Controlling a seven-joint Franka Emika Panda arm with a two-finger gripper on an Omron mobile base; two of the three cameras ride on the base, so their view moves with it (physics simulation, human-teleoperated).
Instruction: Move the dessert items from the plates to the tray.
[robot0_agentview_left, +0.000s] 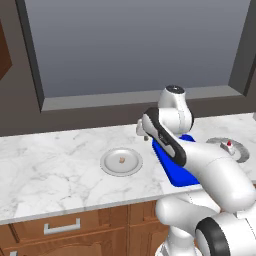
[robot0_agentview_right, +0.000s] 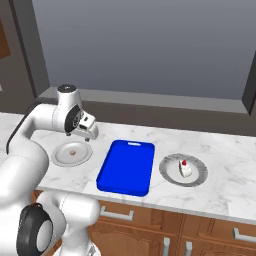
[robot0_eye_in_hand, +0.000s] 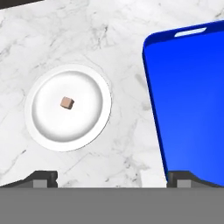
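A tan-brown lump (robot0_eye_in_hand: 67, 103) lies in the middle of the left silvery plate (robot0_eye_in_hand: 99, 109), also visible as the lump (robot0_agentview_left: 121, 160) (robot0_agentview_right: 73, 152) on that plate (robot0_agentview_left: 107, 162) (robot0_agentview_right: 60, 155). The whitish, red-topped morsel (robot0_agentview_right: 185, 168) (robot0_agentview_left: 229, 145) sits on the right plate (robot0_agentview_right: 167, 167) (robot0_agentview_left: 242, 150). Between the plates lies the bare blue tray (robot0_agentview_right: 126, 167) (robot0_eye_in_hand: 192, 100) (robot0_agentview_left: 172, 172), partly behind my arm in the left base view. My gripper (robot0_eye_in_hand: 111, 177) (robot0_agentview_right: 91, 134) (robot0_agentview_left: 142, 131) hovers open and empty above the counter, between the left plate and the tray.
The white marble counter (robot0_agentview_right: 225, 150) runs left to right, with wooden drawers (robot0_agentview_left: 62, 227) under its front edge. Behind it a dark ledge (robot0_agentview_right: 150, 102) and a large window frame rise. Bare marble stretches left of the left plate.
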